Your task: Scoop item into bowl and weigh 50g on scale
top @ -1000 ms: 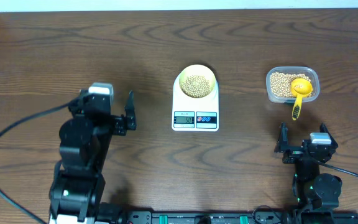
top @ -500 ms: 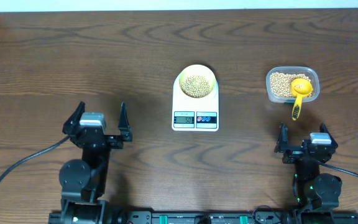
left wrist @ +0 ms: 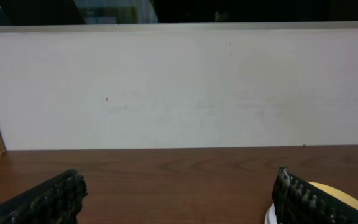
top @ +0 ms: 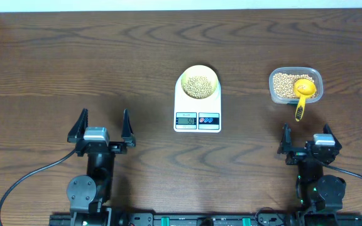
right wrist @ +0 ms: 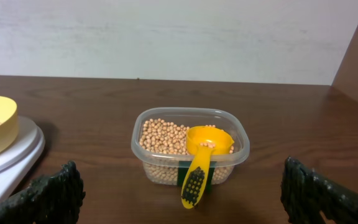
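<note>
Our left pincer [top: 104,117] and right pincer [top: 307,131] gape empty. The light, stiff bowl [top: 198,68] of loose, rolling beans [top: 198,86] probably wants a rim grip.

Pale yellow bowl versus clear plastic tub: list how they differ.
The small round pale yellow bowl is opaque; the clear rectangular plastic tub is see-through. The bowl sits on the white digital scale; the tub sits on the wooden table. The tub has a yellow scoop in it; the bowl has none. Both hold tan beans.

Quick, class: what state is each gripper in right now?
Left gripper: open, holding nothing.
Right gripper: open, holding nothing.
</note>
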`<state>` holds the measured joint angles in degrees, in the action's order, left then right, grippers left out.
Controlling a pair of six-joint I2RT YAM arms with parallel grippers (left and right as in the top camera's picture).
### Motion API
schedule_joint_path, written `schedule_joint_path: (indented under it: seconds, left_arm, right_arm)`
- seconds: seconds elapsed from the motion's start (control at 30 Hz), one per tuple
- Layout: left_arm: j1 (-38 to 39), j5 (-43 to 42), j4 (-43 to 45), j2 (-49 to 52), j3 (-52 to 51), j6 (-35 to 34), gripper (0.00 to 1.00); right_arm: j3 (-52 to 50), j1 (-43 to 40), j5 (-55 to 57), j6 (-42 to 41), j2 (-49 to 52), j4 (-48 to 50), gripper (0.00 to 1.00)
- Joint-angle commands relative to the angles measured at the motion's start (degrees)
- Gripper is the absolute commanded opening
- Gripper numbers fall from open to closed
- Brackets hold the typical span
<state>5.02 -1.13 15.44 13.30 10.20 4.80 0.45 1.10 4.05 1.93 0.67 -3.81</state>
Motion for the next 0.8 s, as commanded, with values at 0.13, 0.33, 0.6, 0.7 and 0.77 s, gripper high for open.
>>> schedule_joint_path:
  seconds: [0.13, 0.33, 0.6, 0.7, 0.77]
  left_arm:
    - [-1.5, 0.5, 0.4, -5.4, -2.7, 0.8, 0.98]
    - [-2.6, 0.5, 0.3, -7.3, -3.7, 0.8, 0.98]
    - [-2.6, 0.3, 0.5, -10.4, -6.3, 0.8, 0.98]
    - [-2.8, 0.3, 0.5, -12.0, -7.6, 0.8, 0.98]
    - [-3.3, 0.3, 0.6, -13.0, -8.4, 0.8, 0.98]
  right_arm:
    - [-0.2, 0.4, -0.1, 0.5, -0.4, -0.2, 0.99]
    - [-0.2, 0.4, -0.1, 0.5, -0.4, -0.2, 0.99]
    - [-0.2, 0.4, -0.1, 0.5, -0.4, -0.2, 0.99]
    - [-0.2, 0.4, -0.1, 0.5, -0.4, -0.2, 0.99]
    - [-0.2, 0.4, -0.1, 0.5, -0.4, -0.2, 0.99]
